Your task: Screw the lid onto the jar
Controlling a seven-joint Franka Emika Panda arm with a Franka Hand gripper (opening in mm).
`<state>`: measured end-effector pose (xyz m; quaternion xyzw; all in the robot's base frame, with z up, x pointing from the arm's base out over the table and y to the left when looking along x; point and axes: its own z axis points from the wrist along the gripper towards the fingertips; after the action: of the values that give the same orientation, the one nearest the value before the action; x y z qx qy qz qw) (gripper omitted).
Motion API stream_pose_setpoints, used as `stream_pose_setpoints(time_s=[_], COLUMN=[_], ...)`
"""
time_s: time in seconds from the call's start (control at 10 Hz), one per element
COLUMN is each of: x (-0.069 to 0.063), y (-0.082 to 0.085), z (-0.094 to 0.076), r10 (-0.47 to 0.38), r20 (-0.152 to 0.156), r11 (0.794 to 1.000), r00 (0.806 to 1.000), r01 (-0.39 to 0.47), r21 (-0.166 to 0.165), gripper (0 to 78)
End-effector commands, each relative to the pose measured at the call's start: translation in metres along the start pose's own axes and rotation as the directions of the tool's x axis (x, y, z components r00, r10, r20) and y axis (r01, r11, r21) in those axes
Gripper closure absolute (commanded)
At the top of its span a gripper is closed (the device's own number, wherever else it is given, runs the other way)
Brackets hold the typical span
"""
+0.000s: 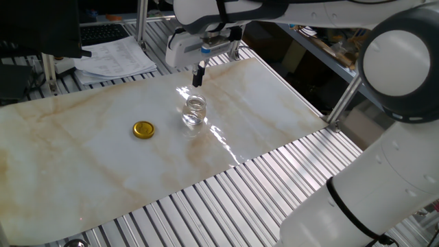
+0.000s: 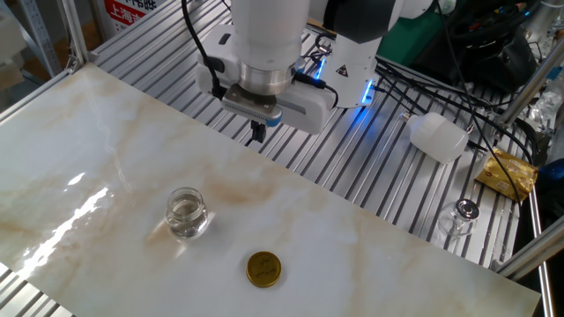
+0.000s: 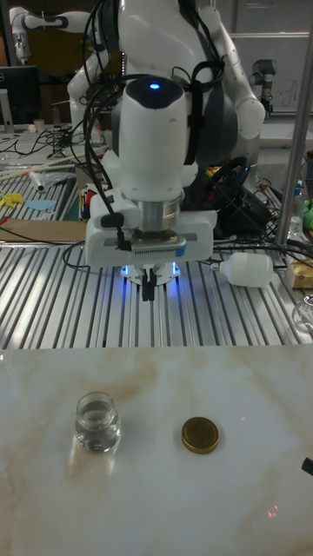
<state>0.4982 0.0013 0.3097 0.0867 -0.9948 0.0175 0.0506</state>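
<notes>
While the gripper hangs closed and empty, one jar, one lid.

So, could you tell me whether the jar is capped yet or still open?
Still open. The jar stands upright with a bare mouth, while the lid lies flat on the table beside it, apart.

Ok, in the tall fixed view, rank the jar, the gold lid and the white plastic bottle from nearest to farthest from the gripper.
Measured from the gripper:
1. White plastic bottle, off to the side on the slatted surface.
2. and 3. Jar and lid, both upright on the marble board, apart; too close to call.
</notes>
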Motion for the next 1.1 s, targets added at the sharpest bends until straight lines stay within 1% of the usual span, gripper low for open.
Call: stream_pose_setpoints(time_s=[0.1,0.2,0.5,0.6,0.7,0.9,1.1], x=[0.002,0.004,0.004,0.003,0.002,-0.003,-0.004], y=[0.001,0.003,0.004,0.005,0.005,0.005,0.005], z=[0.002,0.004,0.006,0.011,0.017,0.031,0.041], r10=[0.013,0.017,0.021,0.032,0.053,0.057,0.056], r20=[0.004,0.006,0.005,0.012,0.027,0.031,0.032], r11=[1.0,1.0,1.0,0.999,0.999,0.998,0.998], r00=[1.0,1.0,1.0,0.999,0.998,0.998,0.998], r01=[-0.013,-0.017,-0.021,-0.032,-0.053,-0.057,-0.055], r21=[0.001,0.002,0.0,0.002,0.001,0.003,-0.008], gripper=[77.6,77.6,77.6,77.6,77.6,77.6,77.6])
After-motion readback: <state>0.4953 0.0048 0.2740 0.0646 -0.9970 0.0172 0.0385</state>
